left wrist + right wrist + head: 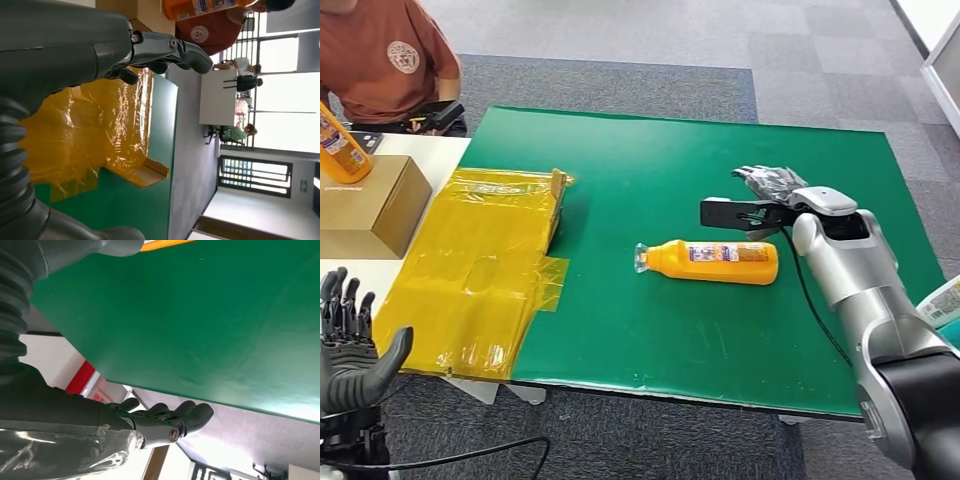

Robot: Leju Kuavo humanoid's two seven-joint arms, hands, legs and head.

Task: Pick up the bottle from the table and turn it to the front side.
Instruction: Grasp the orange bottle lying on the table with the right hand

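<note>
The surface (682,150) is a wide green top, and grey carpet floor (622,30) runs all around it. The bottle (712,262) is orange with a label on its side. It lies flat near the middle of the surface, a bit closer to the near edge, with its clear cap end pointing to the left edge.

The right robot hand (765,190) hangs over the surface just behind the bottle's bottom end, toward the far edge. Its fingers are spread and it holds nothing. It does not touch the bottle. The silver right arm (863,290) comes in over the near right corner.

The left robot hand (350,340) is low, by the near left corner. Its fingers point up, apart, and it holds nothing.

A crinkly yellow plastic sheet (478,270) covers the left end of the surface and reaches the near left edge. Next to it, on a white table (441,150), sits a brown cardboard box (373,200). A person in a rust-red shirt (388,60) sits past that far left corner and another orange bottle (343,145) stands on the box.

The green is bare between the bottle and the far edge, and between the bottle and the right edge. The near edge in front of the bottle is bare too.

In the left wrist view, bright windows (279,75) and a white table with people (234,100) show far off in the room.
</note>
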